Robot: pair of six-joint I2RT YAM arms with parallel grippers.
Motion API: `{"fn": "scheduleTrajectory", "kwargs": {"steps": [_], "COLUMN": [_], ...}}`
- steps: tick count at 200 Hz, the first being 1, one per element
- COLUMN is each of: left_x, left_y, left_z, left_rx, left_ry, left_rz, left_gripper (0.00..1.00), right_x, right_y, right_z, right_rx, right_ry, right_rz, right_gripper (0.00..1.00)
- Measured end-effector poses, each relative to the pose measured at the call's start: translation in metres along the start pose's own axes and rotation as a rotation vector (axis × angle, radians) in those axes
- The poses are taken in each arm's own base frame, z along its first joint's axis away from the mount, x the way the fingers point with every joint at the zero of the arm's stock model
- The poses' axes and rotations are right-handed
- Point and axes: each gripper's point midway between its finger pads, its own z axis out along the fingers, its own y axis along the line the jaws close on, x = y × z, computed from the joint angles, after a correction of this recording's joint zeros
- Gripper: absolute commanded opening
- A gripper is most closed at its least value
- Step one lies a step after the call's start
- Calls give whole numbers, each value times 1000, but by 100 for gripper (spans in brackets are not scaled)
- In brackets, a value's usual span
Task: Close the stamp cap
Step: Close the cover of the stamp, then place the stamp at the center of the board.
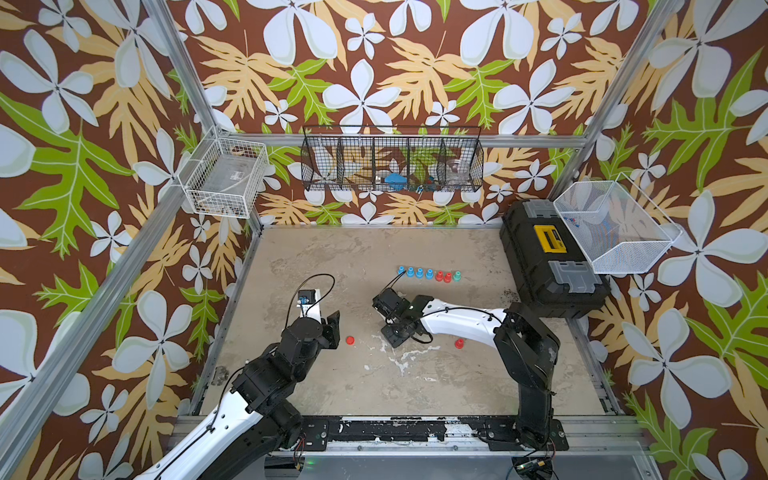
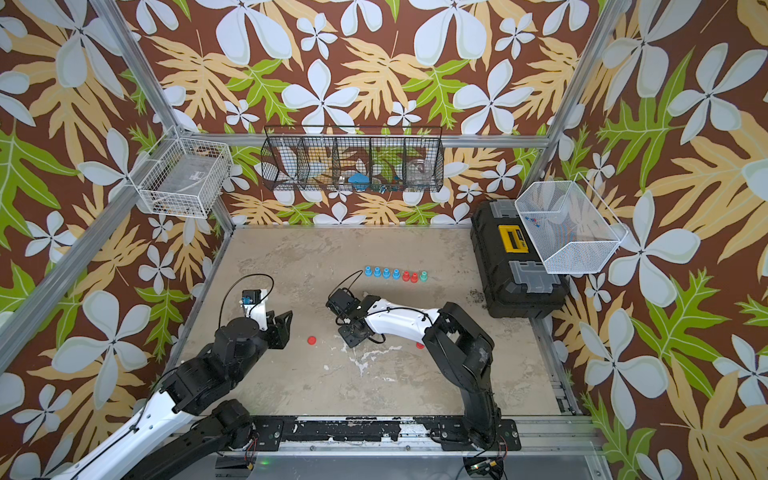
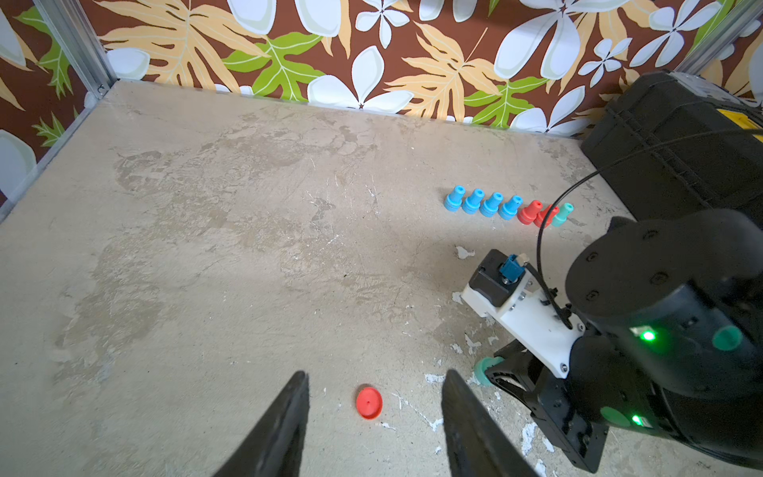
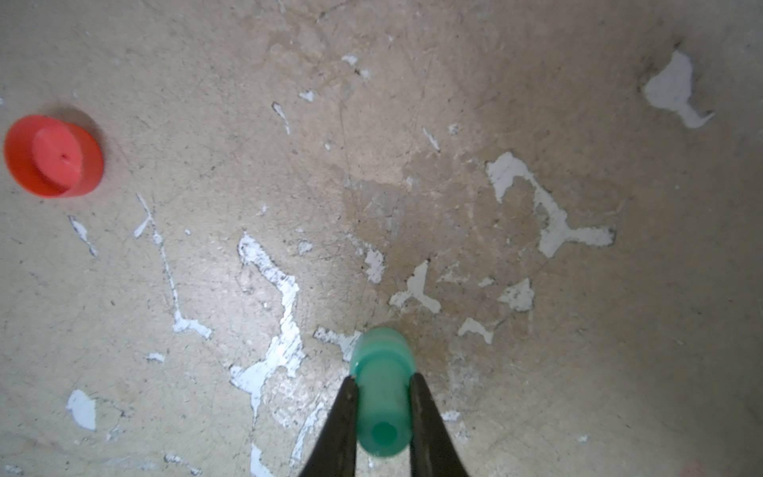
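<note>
Red plastic, the cap (image 3: 368,402) lay flat on the bare table (image 1: 316,257). Close to its left, the left gripper (image 3: 375,375) hung empty with its fingers apart. It pointed at the cap, which sat just ahead of the gap between them. The cap was a low round disc with no long axis to line up with, and its open side faced up.

To the cap's right, near but apart, the right gripper (image 4: 383,378) was clamped on the stem of a green stamp (image 4: 382,351). The stamp's length ran along the fingers, wide end leading toward the table. Farther right of the cap, beyond that arm, a red stamp (image 1: 459,343) stood upright, likely the cap's partner.

Open table ringed the cap, and only the right gripper crowded it. A row of stamps (image 1: 428,274) stood well behind the cap.
</note>
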Motion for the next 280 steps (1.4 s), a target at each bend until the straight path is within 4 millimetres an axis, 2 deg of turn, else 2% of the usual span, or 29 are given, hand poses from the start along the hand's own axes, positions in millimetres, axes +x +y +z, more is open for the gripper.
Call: {"fn": "scheduleTrajectory", "kwargs": {"steps": [85,139,155,172,189,220,249,280], "left_x": [0,0,0,0,0,0,0,0], "left_y": [0,0,0,0,0,0,0,0], "left_z": [0,0,0,0,0,0,0,1], "left_rx": [-1,-1,-1,-1,-1,-1,-1,-2], "left_ry": [-1,1,1,1,1,1,0,2], "left_rz": [0,1,0,0,0,0,0,1], "left_gripper": [54,54,54,54,54,54,54,54], "right_x": [-11,-15,-15,-8,-12,-21,-7,11], "right_y": [0,-2,-8,-29,-54,-121,-182,-228], "right_z": [14,9,7,0,-14,-42,-57,-61], "right_rx": [12,-5,-5,21,39,104,164,210], "right_ry": [-38,-44,-38,-2,-15,-75,-87,-88], "right_rz": [-2,-8,0,25,63,179,302,408], "right_gripper": [13,13,13,13,13,13,13,13]}}
